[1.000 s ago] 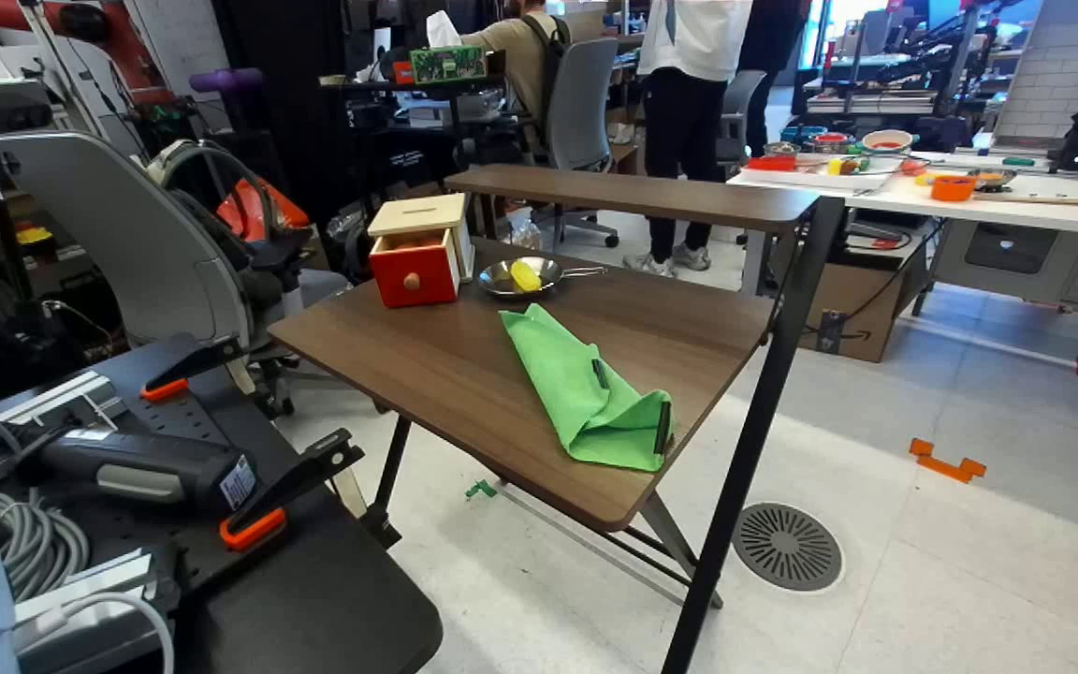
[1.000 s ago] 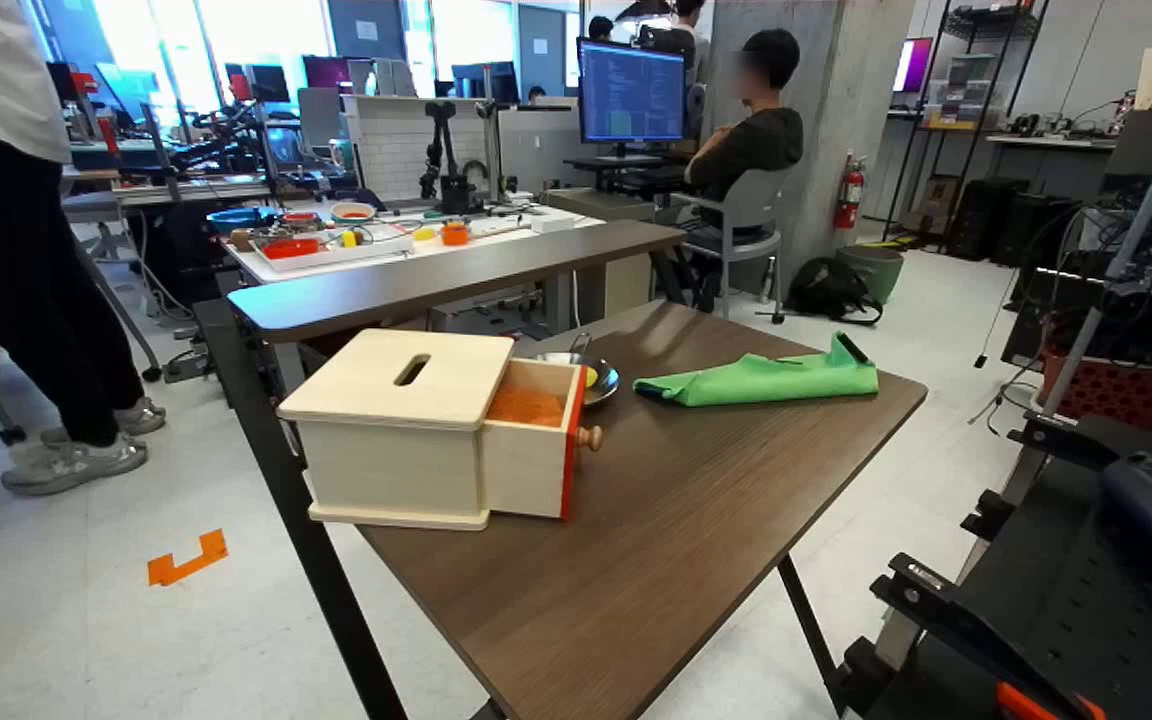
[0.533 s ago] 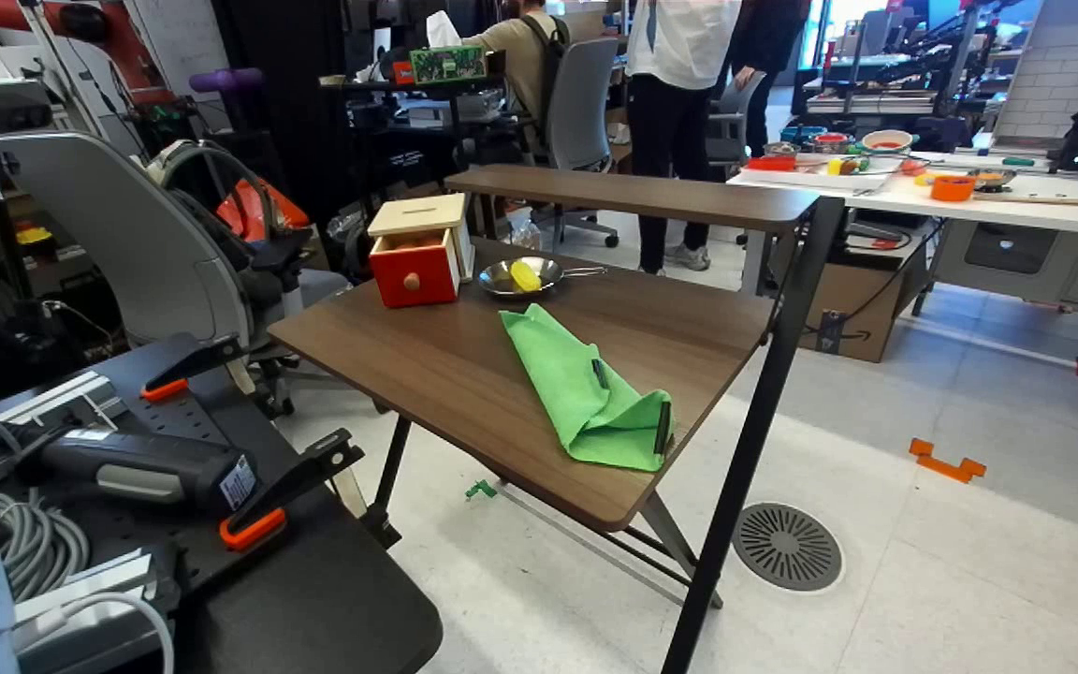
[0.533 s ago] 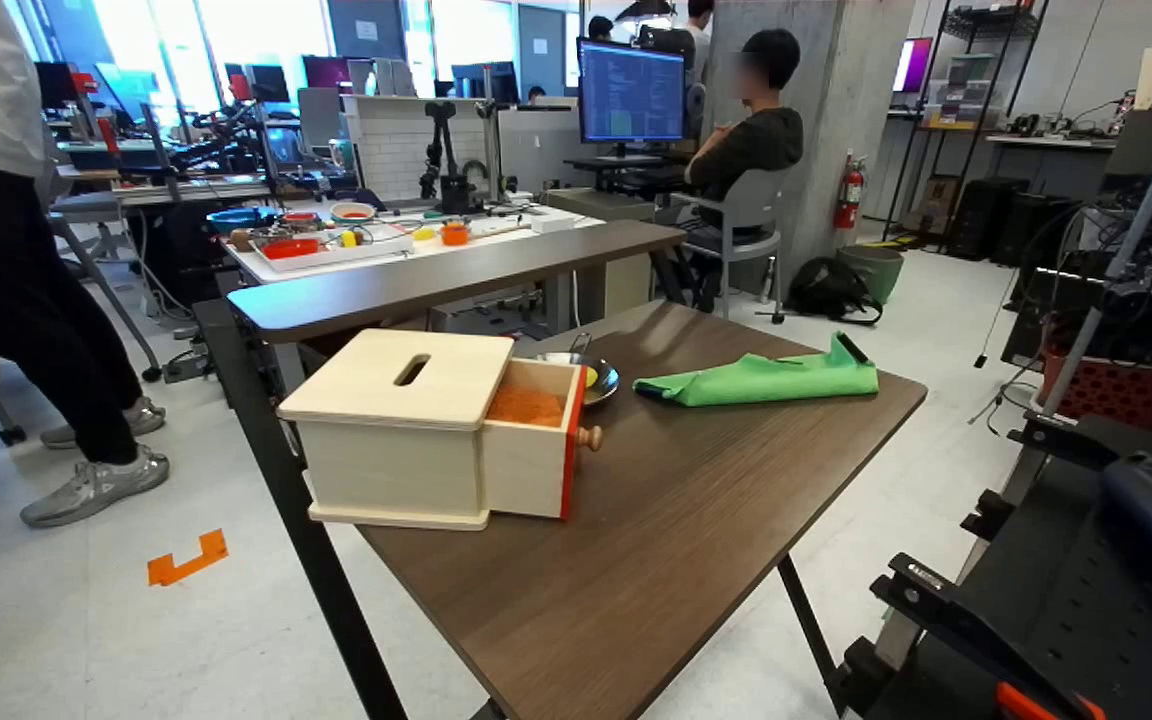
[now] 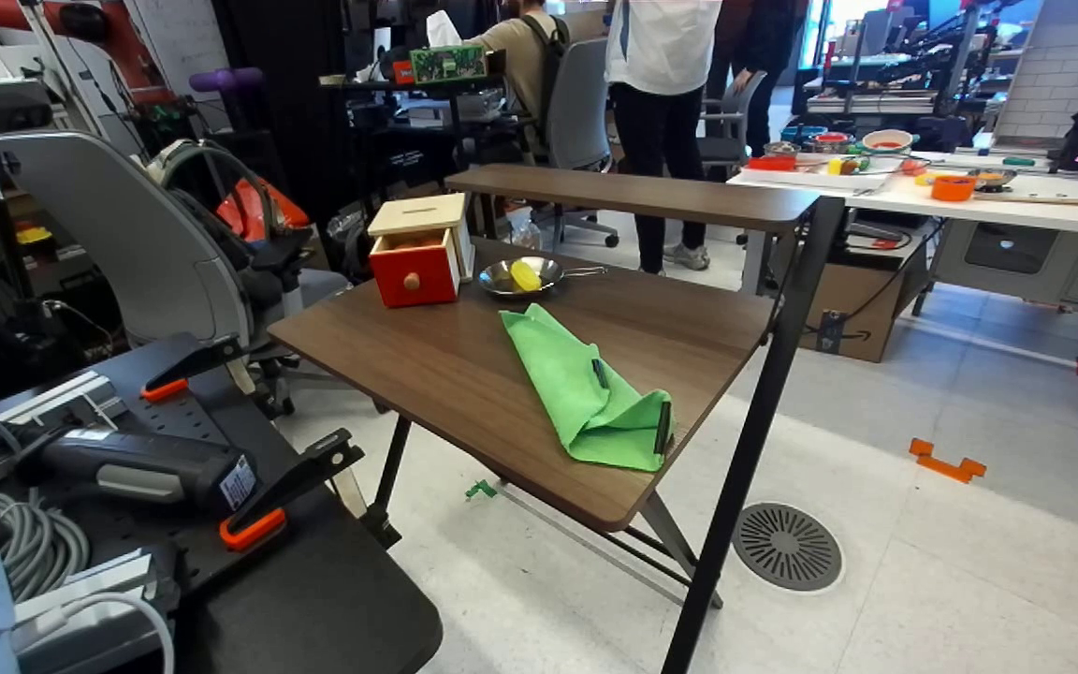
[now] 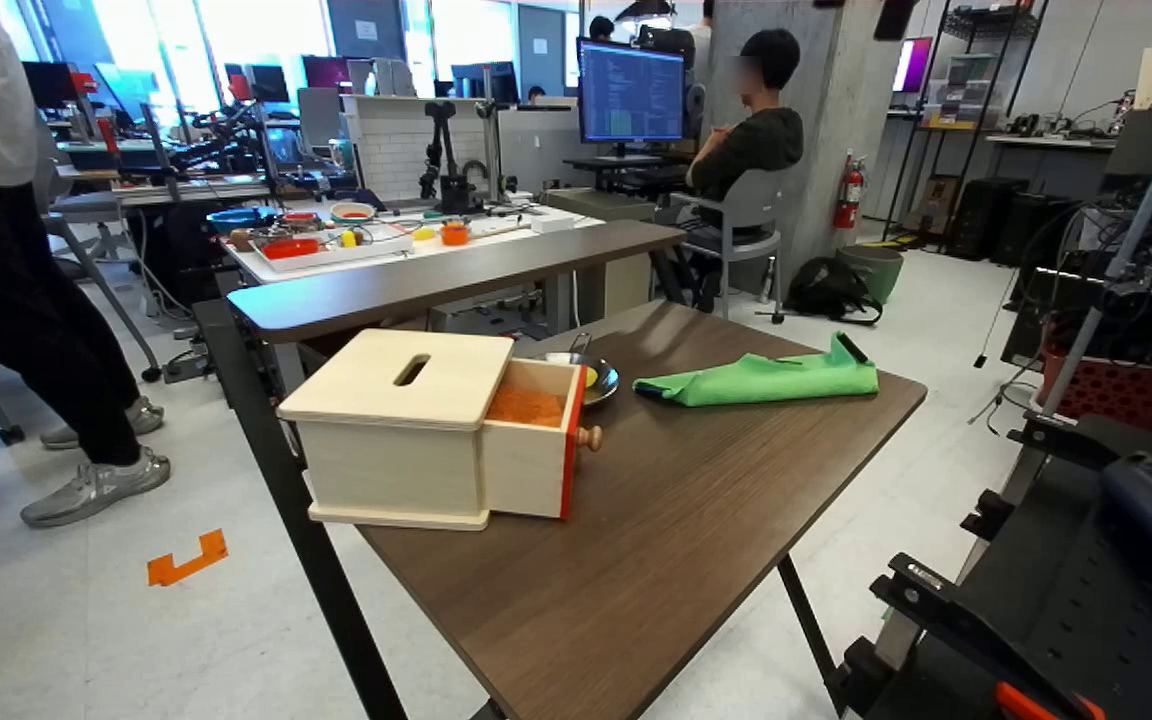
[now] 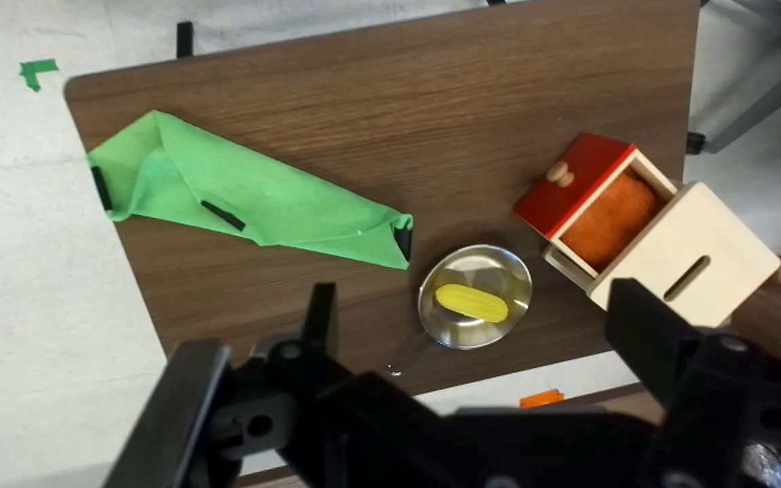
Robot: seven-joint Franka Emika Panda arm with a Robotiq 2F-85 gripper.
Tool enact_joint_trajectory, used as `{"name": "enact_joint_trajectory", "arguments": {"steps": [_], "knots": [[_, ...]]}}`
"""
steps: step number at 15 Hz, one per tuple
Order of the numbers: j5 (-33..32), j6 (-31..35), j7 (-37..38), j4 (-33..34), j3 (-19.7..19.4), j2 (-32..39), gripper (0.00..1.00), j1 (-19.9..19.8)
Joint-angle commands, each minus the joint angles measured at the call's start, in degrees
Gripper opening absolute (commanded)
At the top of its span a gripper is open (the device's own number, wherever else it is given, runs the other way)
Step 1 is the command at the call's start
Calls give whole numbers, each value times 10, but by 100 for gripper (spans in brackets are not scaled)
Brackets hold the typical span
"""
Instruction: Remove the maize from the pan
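I am holding my claw (image 7: 476, 298) spread wide and empty while the maize (image 7: 472, 303) is lying in the pan (image 7: 514, 288), and I am guessing it light, stiff, perhaps slippery, so I am favouring a pinch across its narrow middle

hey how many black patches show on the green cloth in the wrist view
3: a left-edge patch, a middle patch and an end patch nearest the pan. The folded cloth may hide more.

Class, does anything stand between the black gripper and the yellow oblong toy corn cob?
Nothing visible does: in the wrist view, the open gripper faces the corn cob, lying uncovered in the shallow round silvery metal pan.
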Motion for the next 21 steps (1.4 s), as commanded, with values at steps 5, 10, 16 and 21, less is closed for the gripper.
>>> {"name": "enact_joint_trajectory", "arguments": {"steps": [5,10,16,21], "knots": [[32,116,-87,115,51,192,100,-1],[-14,115,-160,197,74,288,100,-8],[-99,118,-205,288,84,397,100,1],[-160,111,-215,355,91,475,100,20]]}}
